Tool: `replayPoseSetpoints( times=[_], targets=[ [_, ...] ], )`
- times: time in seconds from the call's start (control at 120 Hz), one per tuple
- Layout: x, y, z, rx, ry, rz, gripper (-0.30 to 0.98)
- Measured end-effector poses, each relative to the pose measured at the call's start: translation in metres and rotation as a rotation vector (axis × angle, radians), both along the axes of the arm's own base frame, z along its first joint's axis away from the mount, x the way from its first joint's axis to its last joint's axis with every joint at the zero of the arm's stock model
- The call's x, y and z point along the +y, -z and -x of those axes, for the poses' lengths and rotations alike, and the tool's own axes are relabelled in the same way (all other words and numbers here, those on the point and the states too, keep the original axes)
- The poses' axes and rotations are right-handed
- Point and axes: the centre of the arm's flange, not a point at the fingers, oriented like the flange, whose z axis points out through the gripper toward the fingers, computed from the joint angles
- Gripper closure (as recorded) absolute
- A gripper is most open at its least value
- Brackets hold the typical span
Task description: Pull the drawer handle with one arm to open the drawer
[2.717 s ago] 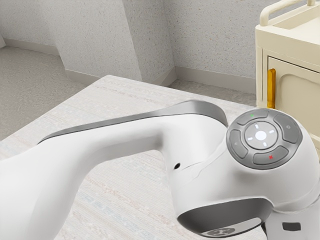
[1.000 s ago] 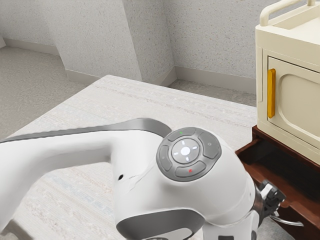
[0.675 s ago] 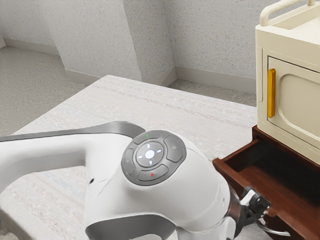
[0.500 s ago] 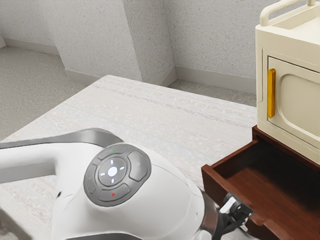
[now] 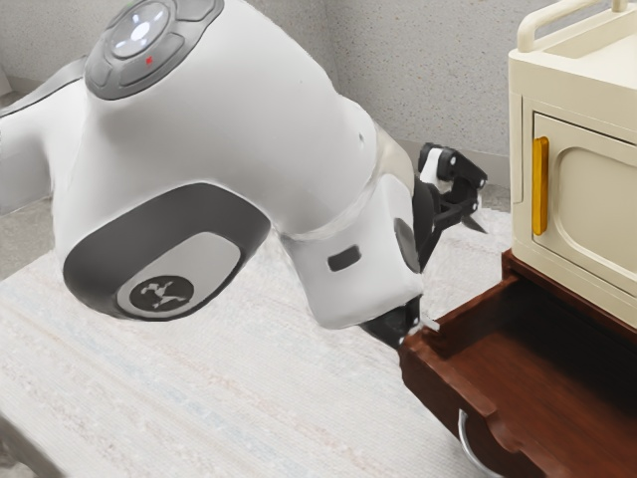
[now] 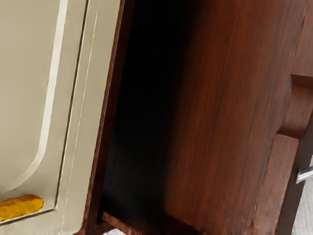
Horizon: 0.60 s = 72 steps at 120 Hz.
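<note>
My gripper [image 5: 455, 271] stands open above the near corner of the brown drawer [image 5: 453, 396], its black fingers spread well apart with nothing held between them. The drawer is pulled out from under the cream cabinet. Its curved silver handle [image 5: 465, 438] hangs on the front panel, below and apart from the gripper. From the hand, the wrist view looks down into the open drawer [image 6: 230, 112], dark at the cabinet end, with the silver handle [image 6: 305, 174] outside the notched front panel.
The cream cabinet [image 5: 577, 100] with a yellow door handle [image 5: 540, 186] stands over the drawer, close beside the gripper. In the wrist view, the same yellow handle [image 6: 20, 207] lies across the cabinet face. A pale table [image 5: 249, 398] extends below the arm.
The drawer slid out from the cabinet across the earlier pictures and has since stayed about where it was. My gripper has risen from beside the silver handle, turned, and now shows its fingers spread.
</note>
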Motion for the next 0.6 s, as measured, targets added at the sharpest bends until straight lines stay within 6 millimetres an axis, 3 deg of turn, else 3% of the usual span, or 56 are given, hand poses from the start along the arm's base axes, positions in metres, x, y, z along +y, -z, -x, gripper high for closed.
replayPoseSetpoints(
  times=[0.058,0.15,0.292,0.458,0.6],
  targets=[
    [0.026,-0.006,-0.020,0.035,-0.094,0.016,0.00],
    [0.061,-0.008,-0.034,0.098,-0.229,0.024,0.00],
    [0.118,-0.013,-0.049,0.183,-0.479,0.047,0.00],
    [0.198,-0.010,-0.060,0.248,-0.795,0.108,0.00],
    [0.229,0.004,-0.066,0.289,-0.970,0.138,0.00]
  ],
)
